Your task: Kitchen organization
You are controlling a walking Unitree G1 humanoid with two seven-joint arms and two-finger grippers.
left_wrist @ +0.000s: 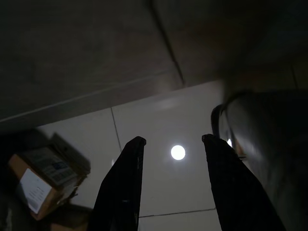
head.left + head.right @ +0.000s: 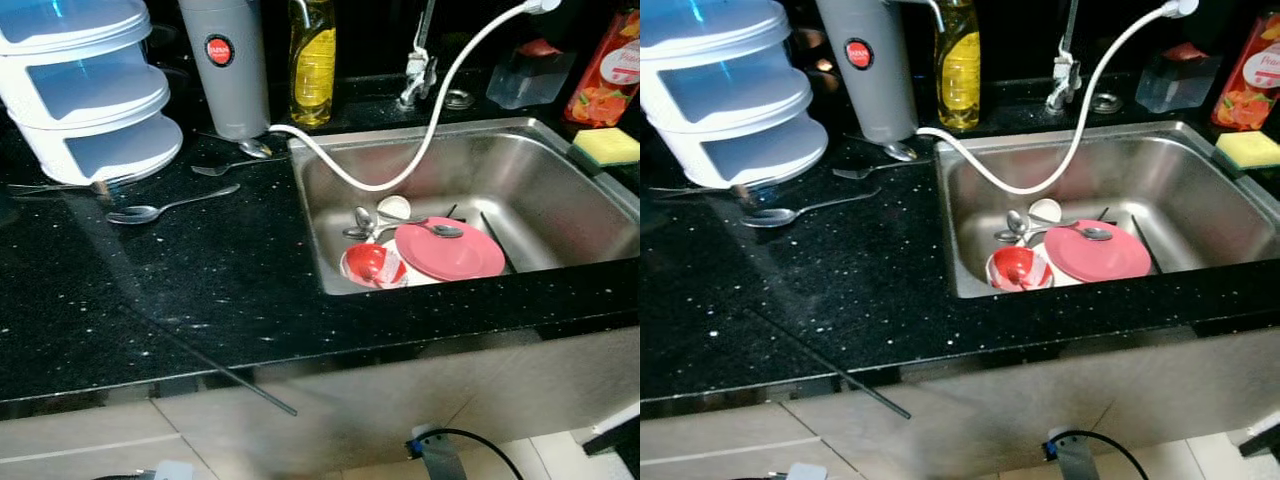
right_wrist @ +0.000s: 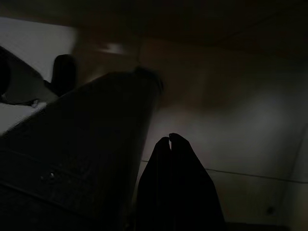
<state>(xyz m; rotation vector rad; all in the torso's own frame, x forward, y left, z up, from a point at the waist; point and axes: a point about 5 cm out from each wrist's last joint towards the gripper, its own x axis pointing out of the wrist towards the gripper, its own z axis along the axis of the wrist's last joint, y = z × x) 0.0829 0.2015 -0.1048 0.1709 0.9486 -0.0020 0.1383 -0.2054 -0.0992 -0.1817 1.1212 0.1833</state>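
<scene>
Currently both arms are moving: left gripper (image 1: pixel 171 144) hanging spread, right gripper (image 3: pixel 169 138) hanging pressed together. Next, reaching for the counter spoon (image 2: pixel 160 210) looks likely

The desk (image 2: pixel 230 290) is showing glossy black flecked with white specks, and the sink (image 2: pixel 560 190) set into it is gleaming silver steel, holding a pink plate (image 2: pixel 455 255) and a red and white bowl (image 2: pixel 372 266) under a white hose (image 2: pixel 400 165). Along the back, a grey canister (image 2: pixel 225 65) is wearing a round red label, a bottle (image 2: pixel 312 60) is glowing yellow, and a sponge (image 2: pixel 606 146) is showing yellow over green. A white stacked container (image 2: pixel 85 85) is showing pale blue panels, and the left gripper (image 1: pixel 171 185) is showing black fingers against pale floor tiles (image 1: pixel 159 130).
</scene>
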